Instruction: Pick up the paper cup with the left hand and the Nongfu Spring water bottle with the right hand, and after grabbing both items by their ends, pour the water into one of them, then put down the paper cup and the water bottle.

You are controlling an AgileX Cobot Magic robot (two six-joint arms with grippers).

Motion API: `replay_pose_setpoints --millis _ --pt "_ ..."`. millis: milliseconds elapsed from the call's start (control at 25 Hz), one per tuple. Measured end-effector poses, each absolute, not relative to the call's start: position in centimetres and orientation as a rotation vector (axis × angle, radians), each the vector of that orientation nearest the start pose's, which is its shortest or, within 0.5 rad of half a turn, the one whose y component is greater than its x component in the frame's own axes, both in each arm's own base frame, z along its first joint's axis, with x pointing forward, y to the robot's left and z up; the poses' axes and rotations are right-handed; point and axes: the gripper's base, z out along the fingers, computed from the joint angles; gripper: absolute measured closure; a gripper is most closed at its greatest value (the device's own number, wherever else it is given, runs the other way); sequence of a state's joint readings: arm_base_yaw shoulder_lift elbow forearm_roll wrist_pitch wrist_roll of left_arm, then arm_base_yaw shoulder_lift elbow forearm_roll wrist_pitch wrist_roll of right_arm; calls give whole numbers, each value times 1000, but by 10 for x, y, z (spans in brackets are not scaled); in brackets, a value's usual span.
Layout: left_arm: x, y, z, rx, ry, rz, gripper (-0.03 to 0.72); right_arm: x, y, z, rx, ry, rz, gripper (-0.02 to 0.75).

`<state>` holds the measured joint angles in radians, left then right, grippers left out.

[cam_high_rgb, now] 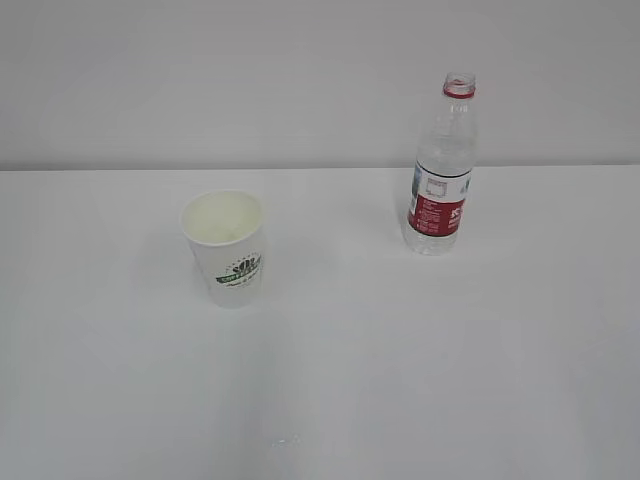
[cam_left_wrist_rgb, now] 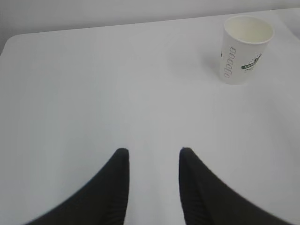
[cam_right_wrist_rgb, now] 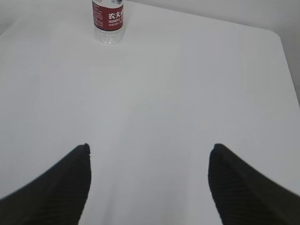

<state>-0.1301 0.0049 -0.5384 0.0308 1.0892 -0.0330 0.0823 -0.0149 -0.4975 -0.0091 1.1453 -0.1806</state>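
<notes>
Left pincer point(cam_left_wrist_rgb: 152, 154) is seen partly open, nothing held, over bare bench point(cam_left_wrist_rgb: 93, 93). Right pincer point(cam_right_wrist_rgb: 149, 151) is spread wide, also empty. Neither is visible in the exterior view.

Cup point(cam_high_rgb: 226, 247) is stood upright left of centre on the bench, well apart from the left pincer, up and to the right in the left wrist view. White, tapered, green logo and dark print on the side; the inside looks empty. Judged light and thin-walled: easily crushed or tipped, so a gentle grip around the mid wall is advised, kept off the rim.

Bottle point(cam_high_rgb: 441, 170) is stood upright further back on the right, far from the right pincer and left of its line in the right wrist view. Clear plastic, red-and-white label, red neck ring, no cap. Water level cannot be told. Judged tall, smooth, soft-walled, tippy; squeezing could push water out of the open neck. A hold on the labelled body is suggested.

No grasp made yet; both approaches remain to be done.
</notes>
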Motion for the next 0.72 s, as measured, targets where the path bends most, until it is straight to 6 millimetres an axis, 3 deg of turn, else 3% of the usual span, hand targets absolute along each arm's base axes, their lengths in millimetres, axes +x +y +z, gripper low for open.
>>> replay_pose_setpoints --millis 720 --pt "-9 4 286 96 2037 -65 426 -11 -2 270 -276 2099 -70 150"
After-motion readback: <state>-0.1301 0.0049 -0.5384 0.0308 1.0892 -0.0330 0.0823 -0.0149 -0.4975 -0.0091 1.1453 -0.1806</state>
